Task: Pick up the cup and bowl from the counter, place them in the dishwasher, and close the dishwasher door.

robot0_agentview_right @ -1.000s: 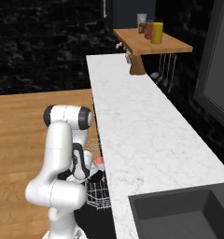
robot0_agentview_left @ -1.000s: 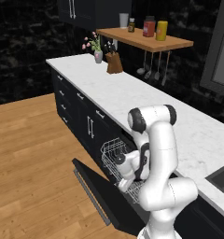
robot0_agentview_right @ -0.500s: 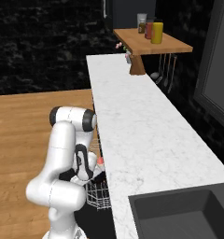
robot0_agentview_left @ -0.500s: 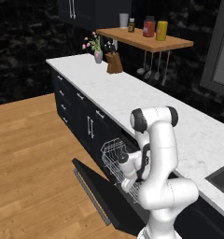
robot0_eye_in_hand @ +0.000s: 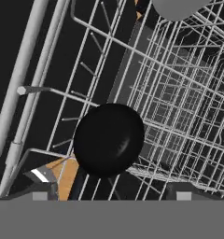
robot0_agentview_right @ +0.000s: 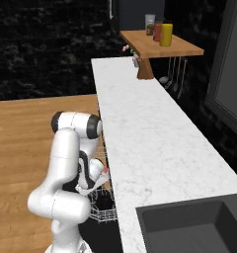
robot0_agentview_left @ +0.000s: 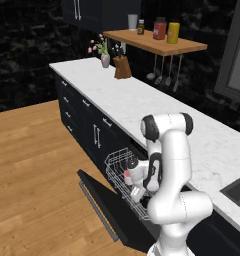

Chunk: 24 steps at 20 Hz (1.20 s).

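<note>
the bowl (robot0_eye_in_hand: 109, 139) sits in the white wire rack (robot0_eye_in_hand: 179, 93) of the dishwasher (robot0_agentview_left: 123, 176), round and black, seen from above with the tool (robot0_eye_in_hand: 111, 189) right over it; a pale rounded shape at 1 o'clock near the top edge may be the cup, i can't be sure. the tool's two tips stand wide apart at 7 and 5 o'clock of the bowl, neither plainly touching it, so i judge the bowl released and nothing held. to do this step well i'd lift straight up, clear of the wires, keeping the tips spread so they don't snag the rim. the dishwasher door (robot0_agentview_left: 104, 210) slants partly open in front of the rack; the counter (robot0_agentview_right: 140, 128) runs above
</note>
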Motion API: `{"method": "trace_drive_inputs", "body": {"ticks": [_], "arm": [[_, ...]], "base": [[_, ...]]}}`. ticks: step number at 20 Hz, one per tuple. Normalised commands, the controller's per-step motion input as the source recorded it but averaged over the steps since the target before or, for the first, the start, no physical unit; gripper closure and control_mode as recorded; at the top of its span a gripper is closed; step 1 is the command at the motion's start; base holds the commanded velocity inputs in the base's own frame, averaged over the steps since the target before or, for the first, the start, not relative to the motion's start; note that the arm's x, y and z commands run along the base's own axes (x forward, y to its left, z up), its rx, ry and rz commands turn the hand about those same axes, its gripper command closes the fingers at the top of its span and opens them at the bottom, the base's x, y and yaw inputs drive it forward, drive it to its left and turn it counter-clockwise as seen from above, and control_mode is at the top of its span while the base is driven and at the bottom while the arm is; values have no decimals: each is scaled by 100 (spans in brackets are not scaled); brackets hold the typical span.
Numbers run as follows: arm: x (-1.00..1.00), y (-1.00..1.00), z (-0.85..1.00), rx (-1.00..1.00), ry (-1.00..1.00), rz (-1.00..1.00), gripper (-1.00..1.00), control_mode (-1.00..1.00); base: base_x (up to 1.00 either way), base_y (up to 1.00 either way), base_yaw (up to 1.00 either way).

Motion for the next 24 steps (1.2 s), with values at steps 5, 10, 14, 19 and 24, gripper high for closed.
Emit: {"method": "trace_drive_inputs", "body": {"ticks": [5,10,14,19,24], "arm": [[-49,32,85,0,-4,2,-100,-100],[-47,70,100,0,-1,0,-100,-100],[-35,78,100,0,-1,0,-100,-100],[-8,96,100,0,0,-8,-100,-100],[0,100,89,-9,0,-17,-100,-100]], "base": [[0,0,0],[0,0,0],[0,0,0],[0,0,0],[0,0,0]]}}
